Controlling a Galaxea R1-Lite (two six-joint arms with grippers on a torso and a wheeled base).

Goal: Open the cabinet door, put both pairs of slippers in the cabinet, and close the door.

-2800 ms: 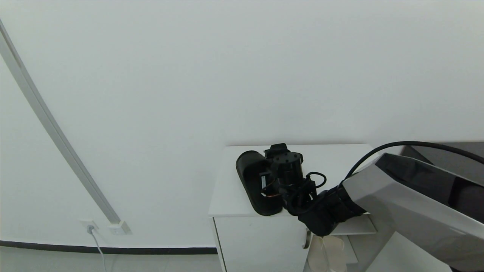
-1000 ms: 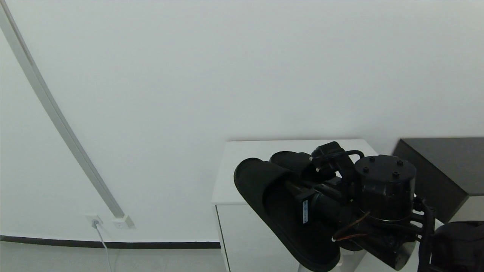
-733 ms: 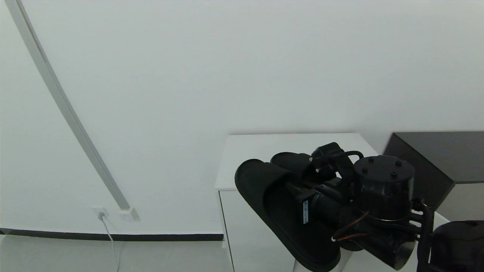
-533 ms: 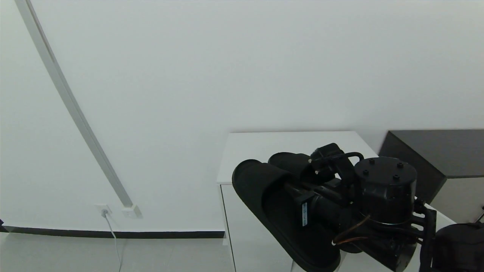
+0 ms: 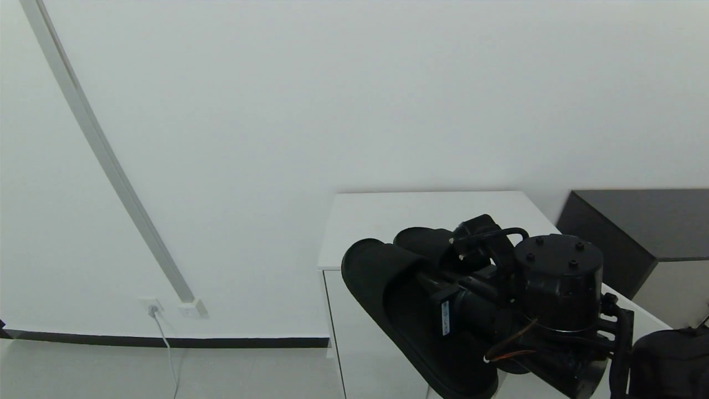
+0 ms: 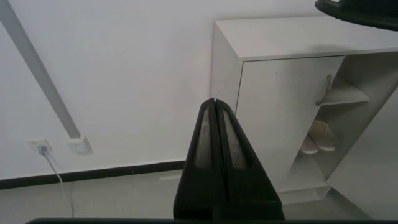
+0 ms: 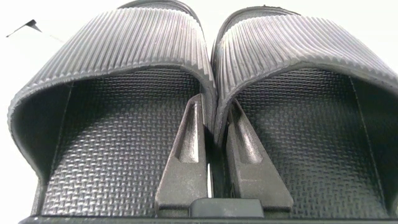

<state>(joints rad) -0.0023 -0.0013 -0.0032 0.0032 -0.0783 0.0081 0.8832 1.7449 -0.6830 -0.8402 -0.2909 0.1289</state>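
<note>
A pair of black slippers [image 5: 388, 288] hangs in the air in front of the white cabinet [image 5: 399, 213], held side by side. My right gripper [image 5: 443, 277] is shut on them. In the right wrist view its fingers [image 7: 186, 149] pinch the two inner side walls of the black slippers [image 7: 124, 124] together. My left gripper [image 6: 215, 102] is shut with nothing in it, well back from the cabinet [image 6: 280, 37]. The cabinet's right half stands open, and a pair of light slippers [image 6: 318, 137] lies on a lower shelf inside.
A dark box [image 5: 637, 221] stands right of the cabinet. A grey conduit [image 5: 99, 155] runs down the white wall to a socket with a cable [image 5: 149, 307]. Bare floor lies left of the cabinet.
The right gripper has lifted the black slippers off the cabinet top and brought them toward the camera. The head view has shifted. In the last half second the slippers dipped slightly.
</note>
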